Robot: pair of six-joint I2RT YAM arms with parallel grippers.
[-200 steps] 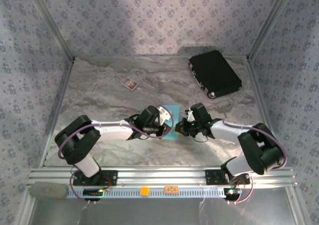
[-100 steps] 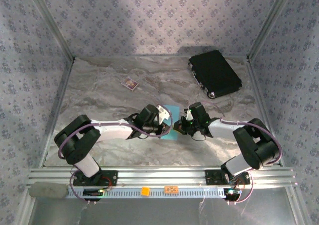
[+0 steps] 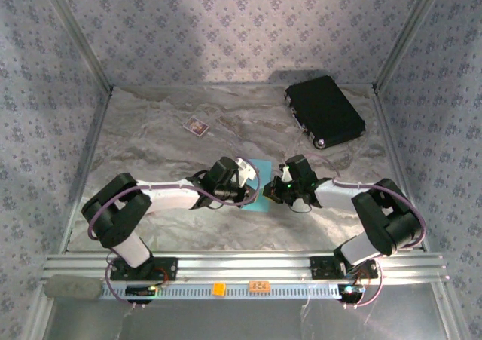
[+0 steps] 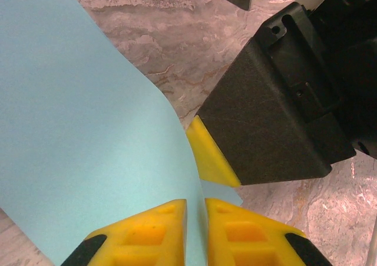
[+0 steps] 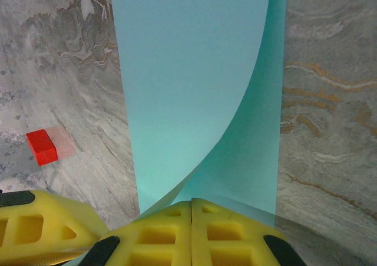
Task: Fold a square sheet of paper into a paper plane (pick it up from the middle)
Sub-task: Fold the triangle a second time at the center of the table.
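Note:
The light-blue square sheet of paper (image 3: 260,168) is bent over into a loose curl between my two grippers at the middle of the table. My right gripper (image 5: 191,204) is shut on it, and the sheet (image 5: 188,71) curls up out of the pressed seam. My left gripper (image 4: 195,204) has its yellow jaws a narrow slit apart, with an edge of the paper (image 4: 76,130) running through the slit. From above, the left gripper (image 3: 251,188) and right gripper (image 3: 271,193) nearly touch. The right gripper's black body (image 4: 277,118) looms close in the left wrist view.
A black rectangular case (image 3: 325,111) lies at the back right. A small dark card with a pale border (image 3: 196,127) lies at the back left of centre. A small red spot (image 5: 41,147) shows on the marble beside the paper. Patterned walls enclose the table.
The left gripper's jaws have parted slightly around the paper. The right forearm swung in a little early on, then held still with its grip shut.

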